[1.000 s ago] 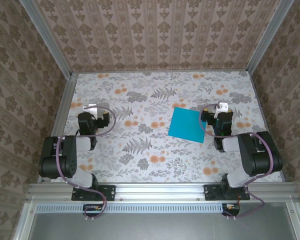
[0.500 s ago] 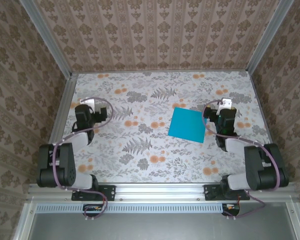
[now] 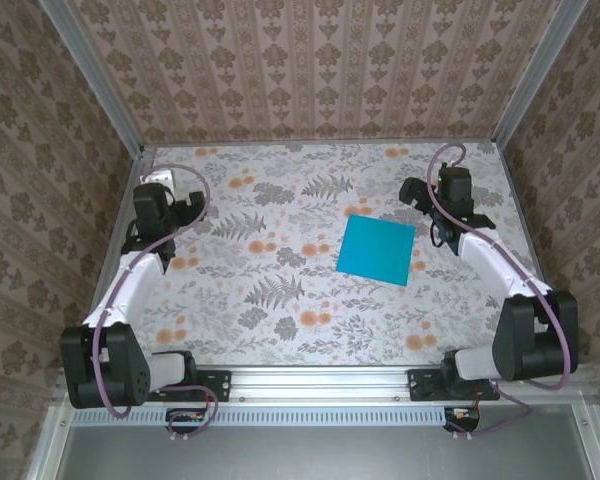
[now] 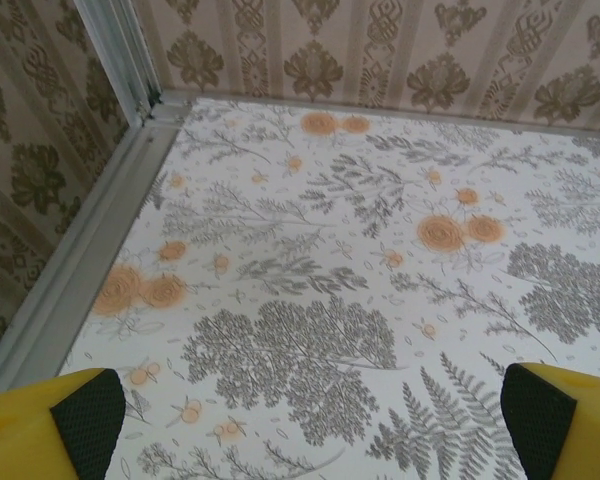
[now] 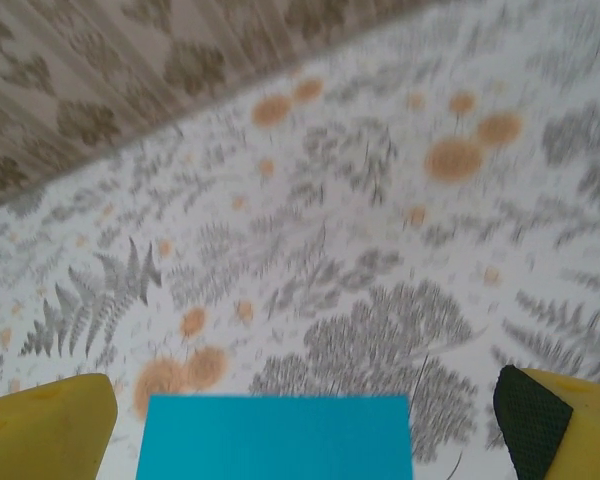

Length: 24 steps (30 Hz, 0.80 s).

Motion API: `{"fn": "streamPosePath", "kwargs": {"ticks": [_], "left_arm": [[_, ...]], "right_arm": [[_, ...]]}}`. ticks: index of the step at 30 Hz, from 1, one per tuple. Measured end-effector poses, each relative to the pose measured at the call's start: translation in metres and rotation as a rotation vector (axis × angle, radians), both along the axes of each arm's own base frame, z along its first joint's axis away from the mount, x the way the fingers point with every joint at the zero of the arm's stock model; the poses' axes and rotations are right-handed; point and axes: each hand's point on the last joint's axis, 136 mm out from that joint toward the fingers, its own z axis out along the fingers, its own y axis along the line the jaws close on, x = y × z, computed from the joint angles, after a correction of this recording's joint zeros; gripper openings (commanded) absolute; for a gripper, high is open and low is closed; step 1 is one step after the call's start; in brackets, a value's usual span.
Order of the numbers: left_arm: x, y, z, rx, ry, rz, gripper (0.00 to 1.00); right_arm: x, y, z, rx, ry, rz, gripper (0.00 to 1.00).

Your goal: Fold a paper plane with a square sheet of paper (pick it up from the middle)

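The square sheet of paper (image 3: 377,250) lies flat on the floral tabletop (image 3: 280,300), right of centre, near the right claw (image 3: 440,197). That claw's yellow, black-padded fingers (image 5: 540,425) stand wide apart. The paper is thin, smooth and turquoise. The left claw (image 3: 158,200), also spread, is well apart from the paper. Both arms reach farther than a second ago, and the paper has not moved.

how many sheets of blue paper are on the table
1. The sheet of paper lies flat on the table, a little right of centre. A second sheet stacked exactly beneath it would be hidden.
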Motion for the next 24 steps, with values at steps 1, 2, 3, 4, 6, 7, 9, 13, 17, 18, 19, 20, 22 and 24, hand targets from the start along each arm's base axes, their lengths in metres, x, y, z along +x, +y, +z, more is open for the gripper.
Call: {"fn": "streamPosePath", "kwargs": {"ticks": [1, 2, 3, 4, 6, 7, 9, 13, 17, 18, 19, 20, 22, 24], "left_arm": [[-0.002, -0.002, -0.003, -0.011, 0.017, -0.01, 1.0], [-0.003, -0.005, -0.005, -0.022, 0.028, -0.02, 1.0], [-0.005, -0.008, -0.008, -0.035, 0.041, -0.03, 1.0], [-0.006, -0.01, -0.01, -0.046, 0.051, -0.039, 1.0], [-0.008, -0.015, -0.014, -0.065, 0.071, -0.057, 1.0], [-0.008, -0.016, -0.017, -0.073, 0.082, -0.06, 1.0], [-0.007, -0.019, -0.021, -0.088, 0.104, -0.066, 1.0], [-0.005, -0.023, -0.025, -0.115, 0.136, -0.078, 1.0], [-0.005, -0.027, -0.031, -0.134, 0.16, -0.089, 1.0], [-0.005, -0.028, -0.033, -0.138, 0.169, -0.092, 1.0], [-0.005, -0.029, -0.035, -0.142, 0.175, -0.097, 1.0], [-0.006, -0.03, -0.036, -0.145, 0.178, -0.102, 1.0], [-0.006, -0.032, -0.037, -0.153, 0.184, -0.11, 1.0], [-0.006, -0.033, -0.037, -0.162, 0.187, -0.116, 1.0]], "right_arm": [[0.001, 0.006, -0.01, 0.022, 0.046, 0.002, 1.0], [0.001, 0.011, -0.019, 0.037, 0.095, 0.002, 1.0], [0.004, 0.019, -0.029, 0.052, 0.143, 0.004, 1.0], [0.005, 0.026, -0.037, 0.062, 0.179, 0.01, 1.0], [0.006, 0.04, -0.057, 0.08, 0.261, 0.017, 1.0], [0.005, 0.046, -0.065, 0.084, 0.296, 0.02, 1.0], [0.003, 0.057, -0.083, 0.088, 0.366, 0.026, 1.0], [0.002, 0.07, -0.108, 0.079, 0.473, 0.029, 1.0], [0.002, 0.073, -0.124, 0.067, 0.537, 0.023, 1.0], [0.002, 0.075, -0.127, 0.063, 0.55, 0.025, 1.0], [0.001, 0.076, -0.131, 0.057, 0.565, 0.025, 1.0], [0.001, 0.076, -0.134, 0.053, 0.577, 0.026, 1.0], [0.0, 0.079, -0.141, 0.044, 0.598, 0.029, 1.0], [-0.002, 0.083, -0.149, 0.031, 0.627, 0.037, 1.0]]}}
